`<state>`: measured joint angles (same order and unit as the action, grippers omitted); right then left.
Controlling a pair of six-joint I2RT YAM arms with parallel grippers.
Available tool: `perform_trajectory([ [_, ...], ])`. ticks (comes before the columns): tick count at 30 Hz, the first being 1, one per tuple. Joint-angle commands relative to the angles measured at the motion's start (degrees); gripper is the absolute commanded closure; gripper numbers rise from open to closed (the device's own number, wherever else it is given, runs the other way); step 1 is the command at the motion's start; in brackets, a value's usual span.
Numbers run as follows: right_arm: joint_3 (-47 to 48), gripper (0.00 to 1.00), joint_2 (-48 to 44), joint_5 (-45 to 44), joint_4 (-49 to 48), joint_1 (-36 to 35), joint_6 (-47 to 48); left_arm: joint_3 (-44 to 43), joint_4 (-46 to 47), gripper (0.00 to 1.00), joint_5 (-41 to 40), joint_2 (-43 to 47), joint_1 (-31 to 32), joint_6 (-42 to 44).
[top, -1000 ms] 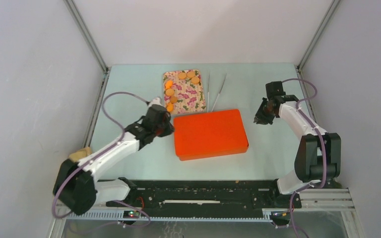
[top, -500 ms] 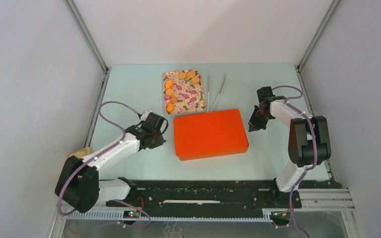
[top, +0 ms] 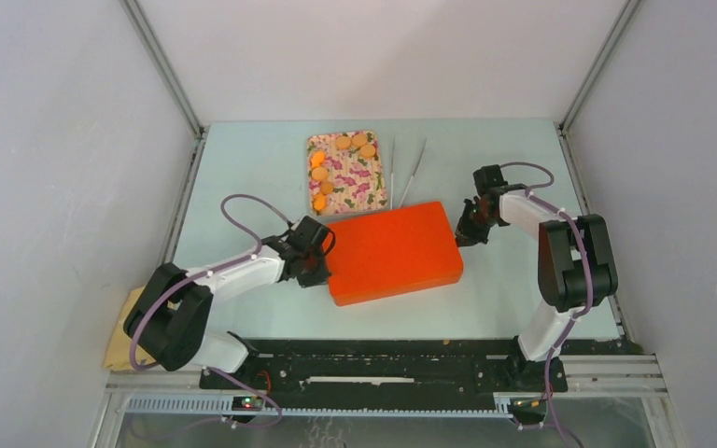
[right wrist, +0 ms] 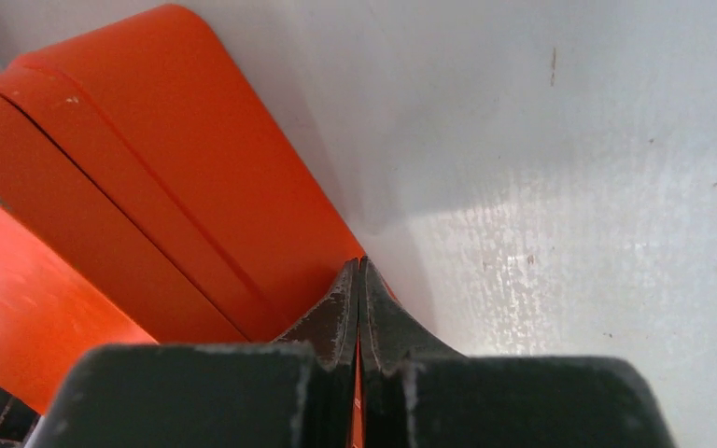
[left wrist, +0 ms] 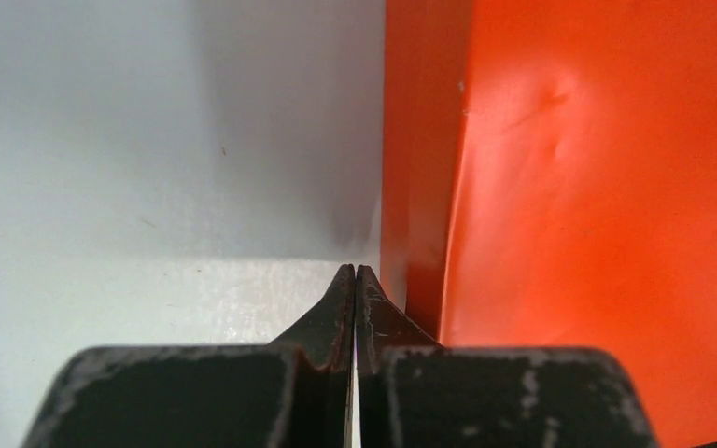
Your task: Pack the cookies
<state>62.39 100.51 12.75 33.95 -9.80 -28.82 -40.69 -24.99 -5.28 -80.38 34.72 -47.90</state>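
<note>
Several orange-tan cookies (top: 320, 174) lie on a floral tray (top: 355, 177) at the back of the table; no black ones show. A closed orange box (top: 392, 252) lies in the middle, slightly turned. My left gripper (top: 320, 267) is shut, low on the table, with its tips against the box's left side; the left wrist view shows the gripper (left wrist: 355, 271) beside the box's wall (left wrist: 415, 177). My right gripper (top: 467, 233) is shut at the middle of the box's right side; the right wrist view shows the gripper (right wrist: 359, 264) touching the box's rim (right wrist: 196, 187).
Metal tongs (top: 411, 173) lie to the right of the tray, behind the box. A yellow cloth (top: 126, 322) lies off the table's left front edge. White walls enclose the table on three sides.
Both arms have moved inward and down to the orange box, the left to its left side and the right to the middle of its right side. The box has shifted and turned slightly.
</note>
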Motion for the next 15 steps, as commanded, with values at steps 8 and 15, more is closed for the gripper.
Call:
perform_trajectory([
  [8,0.3,1.00,-6.4,-8.4,2.9,-2.1,-4.4,-3.4,9.7,1.00,9.3,0.3,2.6,-1.5],
  [15,3.1,1.00,-20.0,-34.5,7.9,-6.5,-6.7,-3.6,9.7,1.00,9.6,0.2,2.6,-0.8],
])
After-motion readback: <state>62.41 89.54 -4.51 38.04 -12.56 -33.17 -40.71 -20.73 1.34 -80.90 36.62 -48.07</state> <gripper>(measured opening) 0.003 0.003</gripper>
